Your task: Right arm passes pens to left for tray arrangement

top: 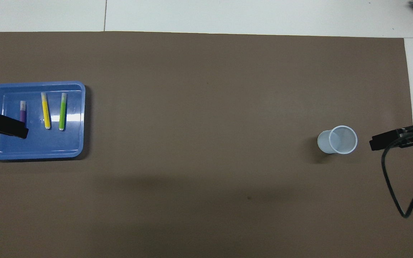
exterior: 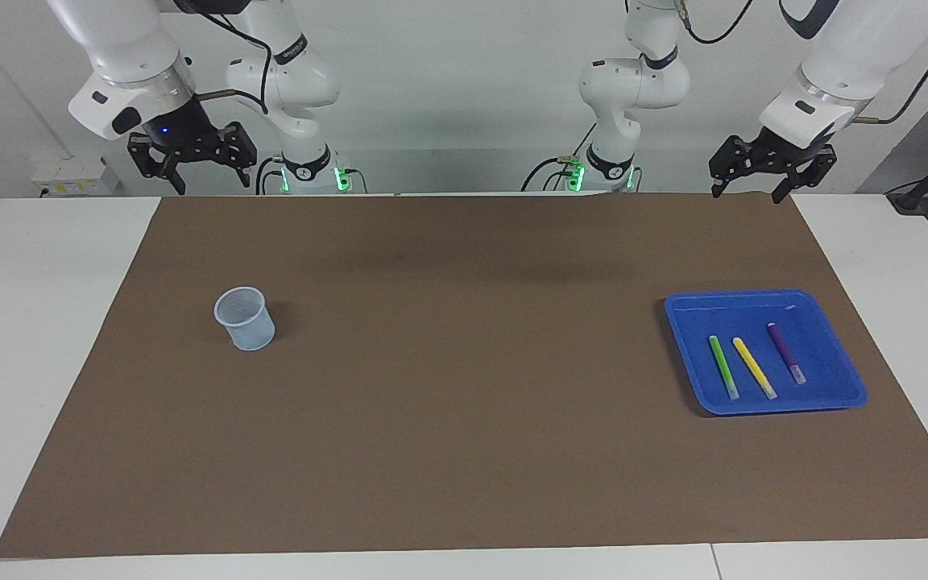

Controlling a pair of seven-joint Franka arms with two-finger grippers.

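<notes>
In the tray (exterior: 685, 310), three pens (exterior: 754, 367) lie side by side; both raised grippers, left (exterior: 768, 179) and right (exterior: 190, 171), gape empty.

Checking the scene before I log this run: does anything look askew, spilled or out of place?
Nothing stands out. The green pen, yellow pen and purple pen lie side by side in the blue tray, none touching. The mesh cup stands upright and looks empty.
</notes>
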